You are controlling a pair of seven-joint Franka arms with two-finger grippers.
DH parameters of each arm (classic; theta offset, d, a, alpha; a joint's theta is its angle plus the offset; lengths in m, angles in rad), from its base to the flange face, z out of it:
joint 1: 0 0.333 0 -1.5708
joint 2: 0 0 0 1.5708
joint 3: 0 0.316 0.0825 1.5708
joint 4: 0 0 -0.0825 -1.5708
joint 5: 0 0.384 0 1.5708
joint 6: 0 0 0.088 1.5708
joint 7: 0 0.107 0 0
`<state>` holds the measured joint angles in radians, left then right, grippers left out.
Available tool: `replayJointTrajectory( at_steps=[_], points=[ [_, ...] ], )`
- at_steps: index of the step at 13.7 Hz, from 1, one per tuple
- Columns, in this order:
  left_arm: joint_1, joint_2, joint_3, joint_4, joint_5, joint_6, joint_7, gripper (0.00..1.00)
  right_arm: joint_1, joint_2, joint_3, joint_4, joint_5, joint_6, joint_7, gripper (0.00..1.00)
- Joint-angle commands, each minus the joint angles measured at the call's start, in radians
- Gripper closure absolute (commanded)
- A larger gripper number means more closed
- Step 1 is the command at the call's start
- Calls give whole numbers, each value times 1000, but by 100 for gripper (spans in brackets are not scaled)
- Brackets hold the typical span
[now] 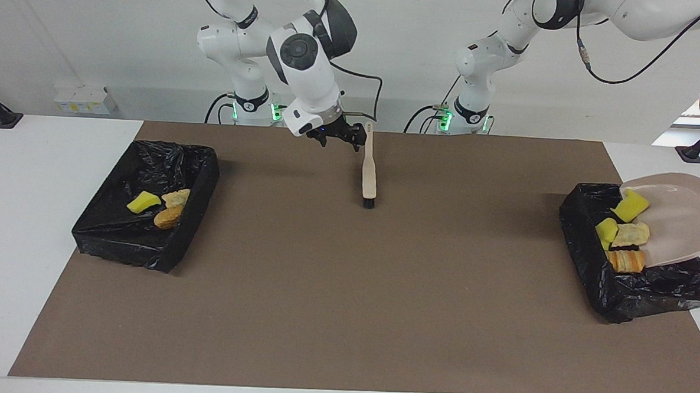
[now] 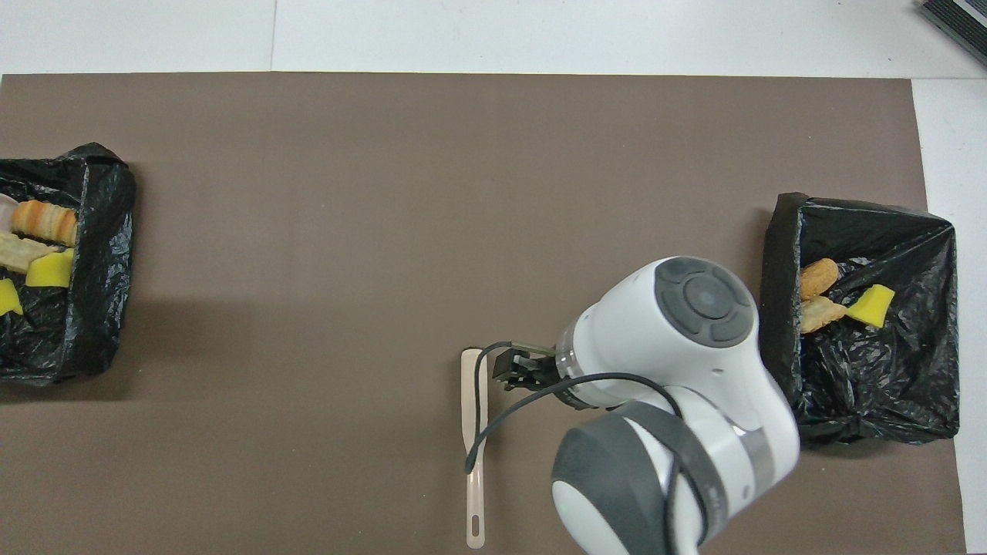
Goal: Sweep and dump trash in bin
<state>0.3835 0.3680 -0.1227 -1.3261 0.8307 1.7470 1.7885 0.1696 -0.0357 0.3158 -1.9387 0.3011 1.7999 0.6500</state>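
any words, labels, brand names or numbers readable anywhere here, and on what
None can be read.
Brush lying on the brown mat: no print shows.
Tilted dustpan over the black-lined bin: plain.
The other black-lined bin: plain liner.
White box by the wall, toward the right arm's end: yellow marks, too small to read.

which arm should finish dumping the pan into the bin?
Left. It holds the dustpan tipped over the bin at its end of the table, with trash spilling in. The right gripper hangs beside the brush lying mid-table.
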Motion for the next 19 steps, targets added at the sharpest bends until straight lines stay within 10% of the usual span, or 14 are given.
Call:
replayJointTrajectory(
  at_steps=[1,8,19],
  points=[
    [-49,-67,14,-84,181,11,-84,100,-83,7,9,125,-39,-118,-55,0],
    [-67,-167,8,-159,309,82,-123,100,-226,56,11,383,-232,-315,-253,0],
    [-164,-199,6,-212,-391,-7,-161,100,-254,106,-6,488,-347,-359,-398,0]
  ],
)
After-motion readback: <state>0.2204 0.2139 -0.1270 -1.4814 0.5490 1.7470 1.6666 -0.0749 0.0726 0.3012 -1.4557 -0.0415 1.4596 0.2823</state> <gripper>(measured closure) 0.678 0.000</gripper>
